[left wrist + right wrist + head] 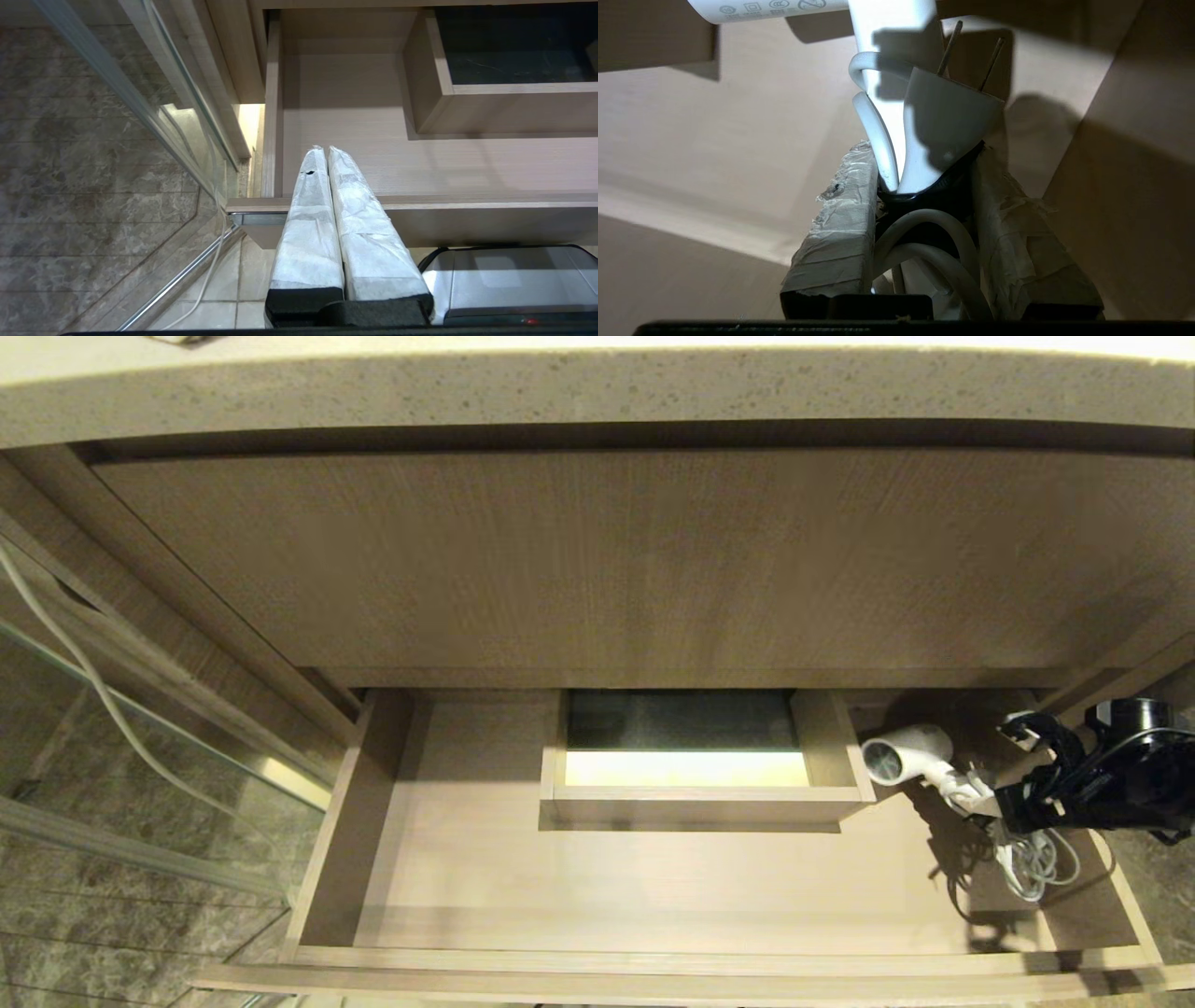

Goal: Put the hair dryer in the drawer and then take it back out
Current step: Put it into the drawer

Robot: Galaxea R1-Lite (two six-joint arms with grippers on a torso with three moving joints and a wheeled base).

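Clenching hair dryer [907, 754] handle and cord, right pincer [1013, 803] over open drawer [653, 882], right end, left pincer [327, 158] closed, idle.

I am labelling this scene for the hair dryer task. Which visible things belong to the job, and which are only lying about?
Part of the job:
- hair dryer, handle and plug held
- right gripper holding it
- drawer, open

Not part of it:
- left gripper, shut, idle
- metal bin below
- stone countertop
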